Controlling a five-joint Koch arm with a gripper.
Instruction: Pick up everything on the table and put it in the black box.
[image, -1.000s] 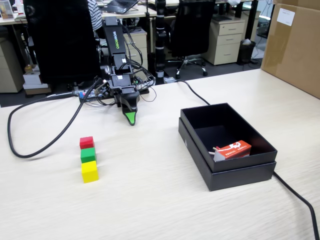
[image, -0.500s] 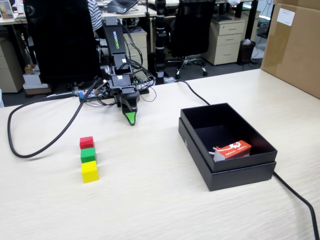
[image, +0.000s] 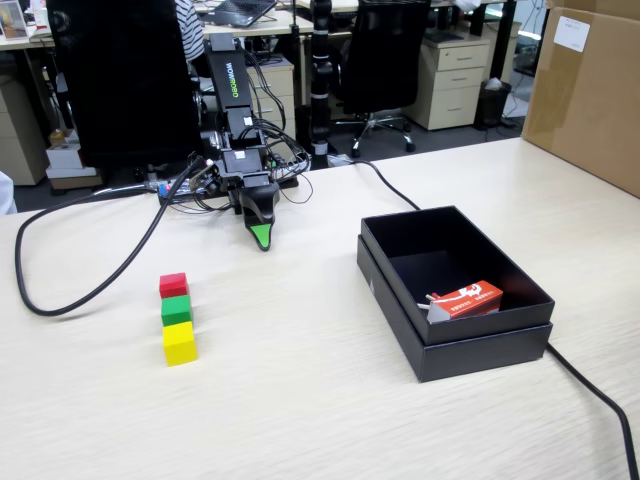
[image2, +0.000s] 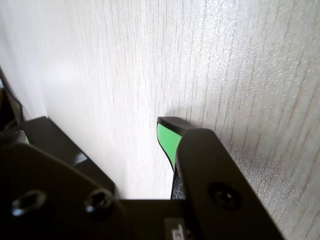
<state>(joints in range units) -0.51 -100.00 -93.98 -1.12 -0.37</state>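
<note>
Three small cubes stand in a touching row on the table, left of centre in the fixed view: red farthest, green in the middle, yellow nearest. The black box sits to the right, well apart from them. My gripper points down at the table behind the cubes, its green tip touching the wood. In the wrist view my gripper holds nothing. Bare table shows between the right fingertip and the left jaw, so the jaws stand apart. No cubes appear there, but part of the box does.
A red-and-white carton lies inside the box. Black cables run over the table: one loops at the left, another passes the box's right corner. A big brown cardboard carton stands at the back right.
</note>
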